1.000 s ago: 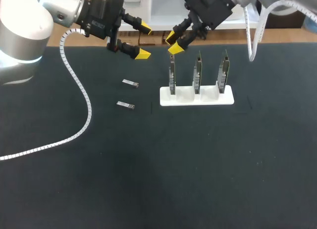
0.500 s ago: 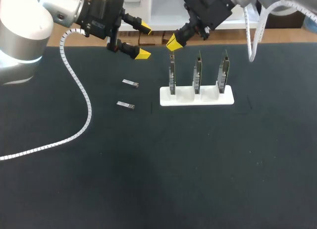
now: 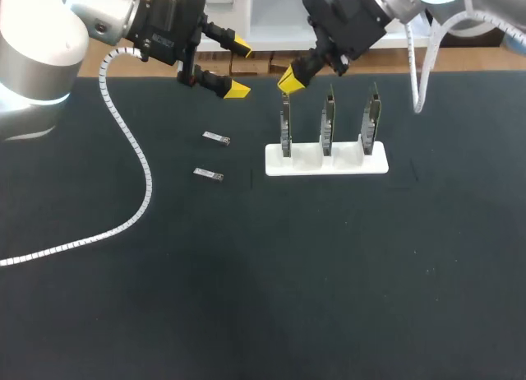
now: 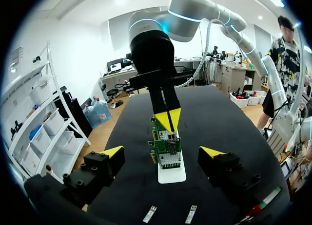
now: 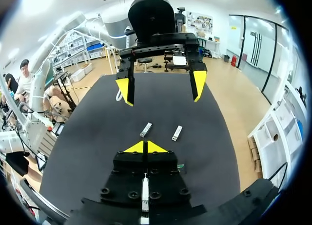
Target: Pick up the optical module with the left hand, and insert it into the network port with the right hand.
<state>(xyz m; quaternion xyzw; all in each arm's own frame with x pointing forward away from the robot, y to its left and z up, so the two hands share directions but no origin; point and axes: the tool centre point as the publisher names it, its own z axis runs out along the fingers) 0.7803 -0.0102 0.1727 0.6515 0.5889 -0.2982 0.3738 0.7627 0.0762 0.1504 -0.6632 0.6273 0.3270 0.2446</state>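
Observation:
Two small silver optical modules lie on the black table, one (image 3: 216, 137) farther back and one (image 3: 208, 174) nearer. From the left wrist they show as a pair (image 4: 152, 214) (image 4: 191, 214) under my gripper. My left gripper (image 3: 239, 67) hangs open above the table's far edge, behind the modules, holding nothing. A white holder (image 3: 326, 159) carries three upright green network cards (image 3: 285, 125). My right gripper (image 3: 290, 80) is shut, empty, just above the leftmost card's top. In the right wrist view its tips (image 5: 145, 147) meet, with the left gripper (image 5: 161, 86) and both modules (image 5: 145, 129) ahead.
A white ribbed cable (image 3: 136, 158) from my left arm trails across the table's left part. Another white cable (image 3: 419, 67) hangs from my right arm behind the holder. The table's far edge runs just behind both grippers.
My right gripper's fingers have closed from open to shut, and it has sunk slightly toward the leftmost card. The left arm and both modules have stayed put.

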